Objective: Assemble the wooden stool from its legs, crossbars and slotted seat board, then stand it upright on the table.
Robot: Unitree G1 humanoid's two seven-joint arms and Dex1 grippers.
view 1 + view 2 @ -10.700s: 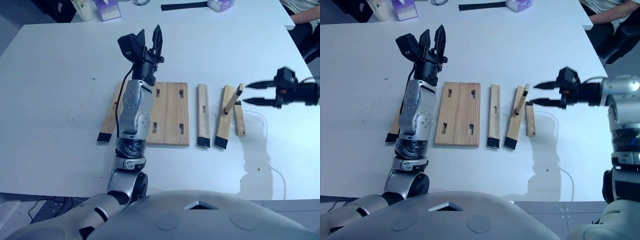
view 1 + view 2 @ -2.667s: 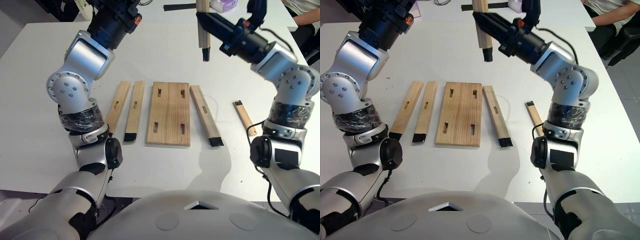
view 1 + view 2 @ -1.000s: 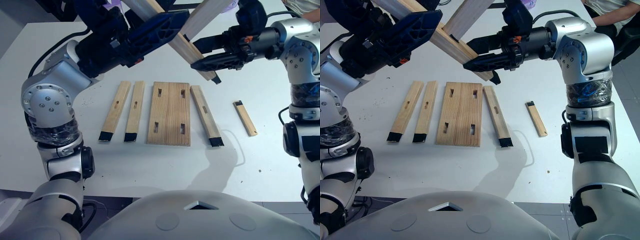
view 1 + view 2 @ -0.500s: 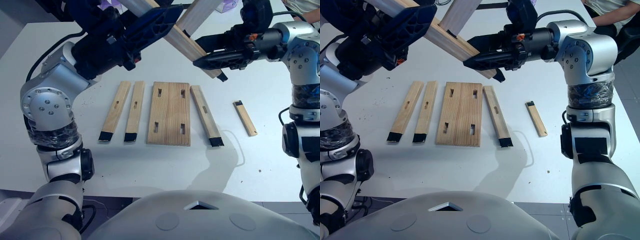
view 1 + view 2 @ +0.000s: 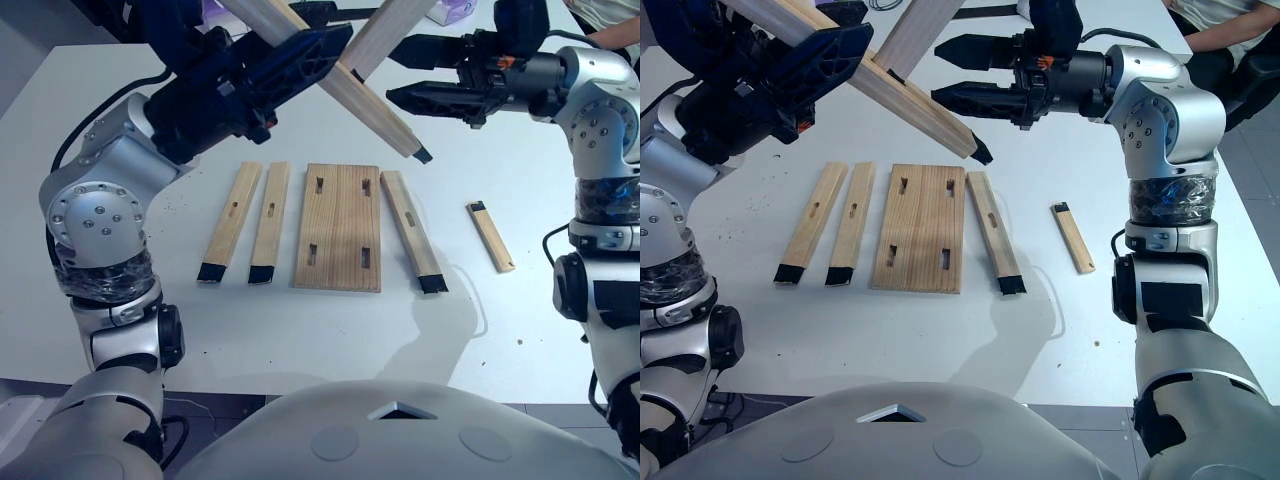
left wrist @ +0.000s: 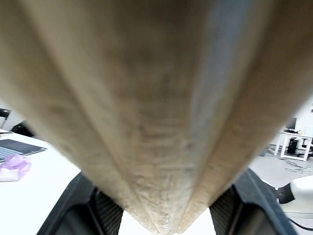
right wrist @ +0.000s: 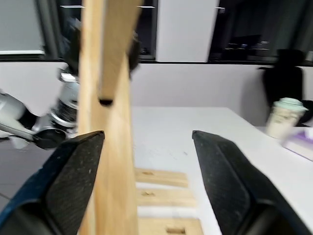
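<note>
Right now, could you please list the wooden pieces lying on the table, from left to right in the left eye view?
Leg → second leg → seat board → third leg → crossbar.

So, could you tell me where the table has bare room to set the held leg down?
The held leg would fit best on the table strip along the near edge, before the seat board. Also free: left of the outer left leg, and a narrow gap between the right leg and short crossbar. Crowded: the middle row around the board.
</note>
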